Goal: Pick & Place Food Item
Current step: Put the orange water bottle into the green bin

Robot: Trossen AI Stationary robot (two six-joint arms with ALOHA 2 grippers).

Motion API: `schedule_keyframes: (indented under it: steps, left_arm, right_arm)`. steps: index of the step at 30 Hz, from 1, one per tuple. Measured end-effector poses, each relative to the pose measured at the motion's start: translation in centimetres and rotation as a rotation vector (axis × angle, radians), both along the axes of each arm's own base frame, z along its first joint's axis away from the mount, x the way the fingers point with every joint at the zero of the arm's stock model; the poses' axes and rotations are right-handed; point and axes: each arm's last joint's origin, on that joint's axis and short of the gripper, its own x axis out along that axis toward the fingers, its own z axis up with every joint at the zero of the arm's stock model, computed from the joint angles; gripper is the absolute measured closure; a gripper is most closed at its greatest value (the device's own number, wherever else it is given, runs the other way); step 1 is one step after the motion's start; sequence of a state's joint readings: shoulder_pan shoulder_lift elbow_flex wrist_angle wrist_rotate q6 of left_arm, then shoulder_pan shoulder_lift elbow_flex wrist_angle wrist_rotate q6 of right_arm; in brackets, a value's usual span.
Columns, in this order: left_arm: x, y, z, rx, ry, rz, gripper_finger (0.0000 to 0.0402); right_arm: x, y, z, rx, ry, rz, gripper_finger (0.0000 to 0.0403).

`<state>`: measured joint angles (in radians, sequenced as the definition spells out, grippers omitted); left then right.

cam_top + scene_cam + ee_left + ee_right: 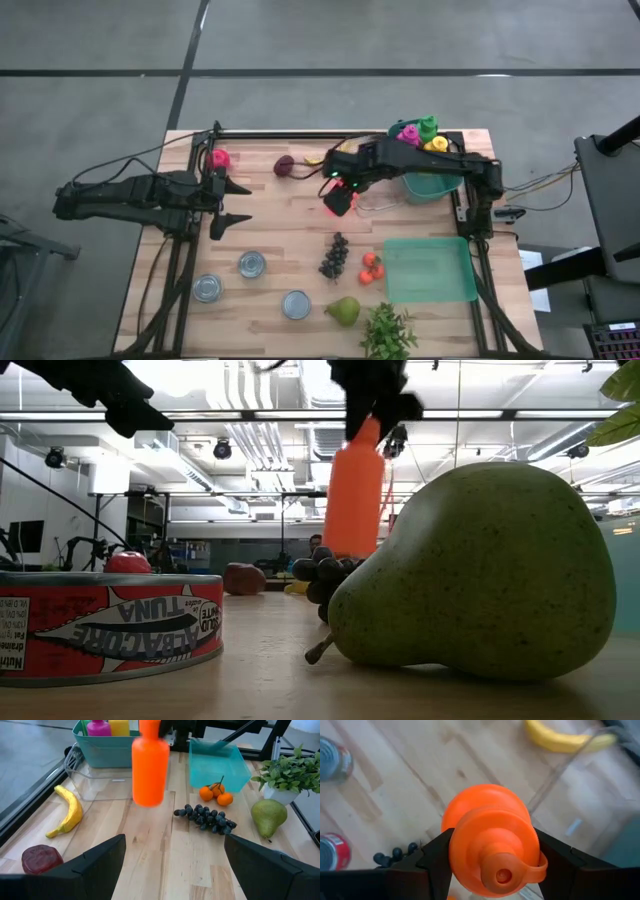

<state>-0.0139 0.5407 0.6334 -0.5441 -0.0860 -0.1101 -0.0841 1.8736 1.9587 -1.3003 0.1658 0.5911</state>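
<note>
Orange and close in the right wrist view, the bottle (492,842) is pinched at its cap end between the right gripper's (495,860) fingers, hanging upright well clear of the worktop (270,230), near its middle and over bare wood behind the grapes (334,256). That high, narrow hold is my main worry: I judge the bottle could swing or slip if the arm moves sharply, and a drop from here would land it on bare wood and perhaps send it rolling toward the tangerines (371,267). A careless sweep might also clip the clear container (95,787) beside the banana (67,812). Whether it fits upright in its destination I cannot tell. At the far right corner, the teal bin (432,185) holds pink, green and yellow bottles; the flat green tray (430,270) near the right edge looks bare, and the clear container seems to hold nothing. Off to the left, the left gripper (228,205) waits with fingers spread, holding nothing, near a pink item (219,158).
</note>
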Motion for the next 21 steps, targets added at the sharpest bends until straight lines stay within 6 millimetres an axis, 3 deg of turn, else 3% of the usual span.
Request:
schedule_keyframes:
  steps: [11, 21]
  left_arm:
    - [0.0, 0.0, 0.0, 0.000, 0.000, 0.000, 0.0058]
    - [0.0, 0.0, 0.0, 0.000, 0.002, 0.000, 0.0058]
  right_arm:
    - [-8.6, 0.2, 7.1, -0.220, -0.090, -0.250, 0.0191]
    - [-12.8, 0.1, 8.6, -0.248, -0.113, -0.368, 0.0191]
